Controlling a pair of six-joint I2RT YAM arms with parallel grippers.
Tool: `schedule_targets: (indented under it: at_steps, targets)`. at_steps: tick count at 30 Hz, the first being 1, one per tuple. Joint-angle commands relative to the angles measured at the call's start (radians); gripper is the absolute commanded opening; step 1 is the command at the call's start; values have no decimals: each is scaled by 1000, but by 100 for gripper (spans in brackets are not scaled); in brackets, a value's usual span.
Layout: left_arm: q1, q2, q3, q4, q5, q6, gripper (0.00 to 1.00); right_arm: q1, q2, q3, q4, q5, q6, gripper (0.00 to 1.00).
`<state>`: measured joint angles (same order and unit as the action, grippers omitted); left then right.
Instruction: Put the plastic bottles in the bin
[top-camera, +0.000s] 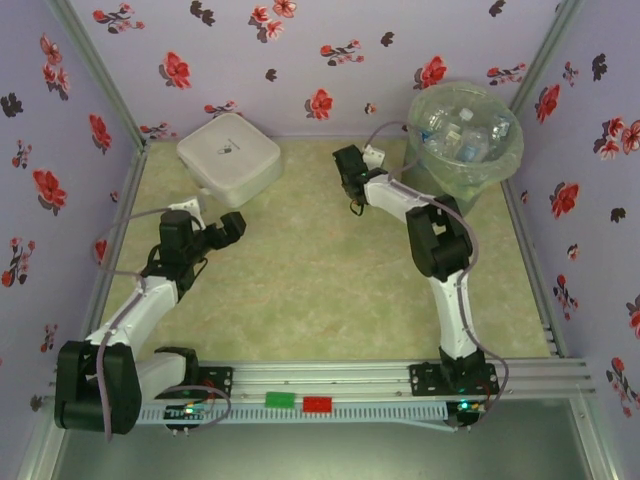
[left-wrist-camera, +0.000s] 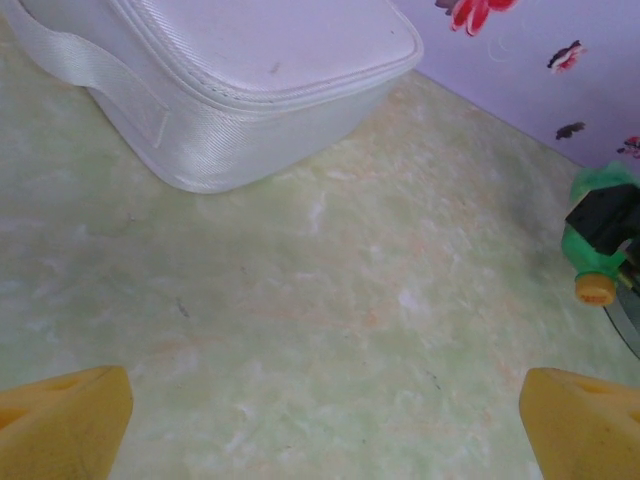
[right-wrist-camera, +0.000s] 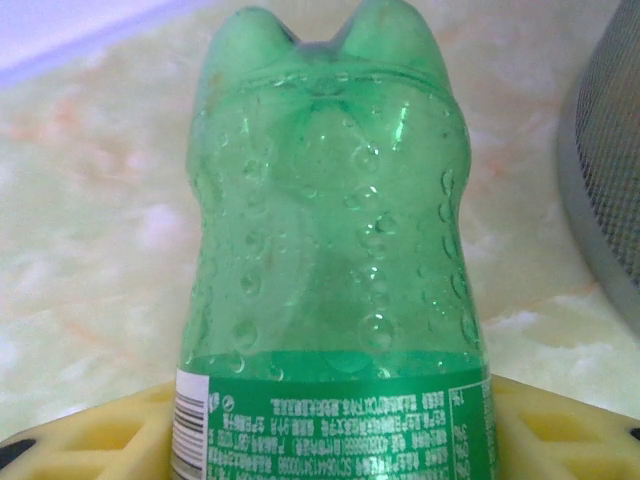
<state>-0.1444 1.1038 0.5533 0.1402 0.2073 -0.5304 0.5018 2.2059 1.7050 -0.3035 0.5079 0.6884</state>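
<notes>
One green bottle (right-wrist-camera: 330, 250) is just beside the bin (top-camera: 500, 165), its base pointing away from your right gripper (right-wrist-camera: 330, 435). Those jaws pinch it. Your left wrist view adds its orange cap (left-wrist-camera: 595, 289); the left gripper (left-wrist-camera: 320, 430) is spread wide.

Lavender walls (top-camera: 300, 60) printed with red and dark flowers rise behind and to both sides of the white square box (top-camera: 228, 158). Under the box lies a pale green marbled tabletop (top-camera: 310, 290), evenly lit. Aluminium frame rails (top-camera: 330, 375) run along the tabletop's edge farthest from the box.
</notes>
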Motion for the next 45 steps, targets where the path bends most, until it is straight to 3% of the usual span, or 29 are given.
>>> schedule_targets:
  at_steps: [1, 12, 17, 22, 32, 38, 45]
  targets:
    - [-17, 2, 61, -35, 50, 37, 100, 13, -139, -35, 96, -29, -106, 46]
    - [-136, 24, 156, -174, 18, 103, 100, 43, -371, -29, 46, -249, -263, 41]
    - [-199, 54, 176, -182, 3, 99, 100, 42, -475, 12, -43, -364, -304, 40]
    - [-275, 102, 207, -170, -20, 91, 100, 22, -549, 101, -162, -402, -368, 40]
    - [-402, 208, 280, -60, -44, 49, 100, -264, -749, 32, -192, -543, -353, 40]
    - [-439, 273, 336, -47, -67, 47, 100, -469, -780, 16, -186, -607, -340, 41]
    - [-448, 330, 376, -65, -82, 29, 100, -512, -638, 74, -105, -638, -235, 42]
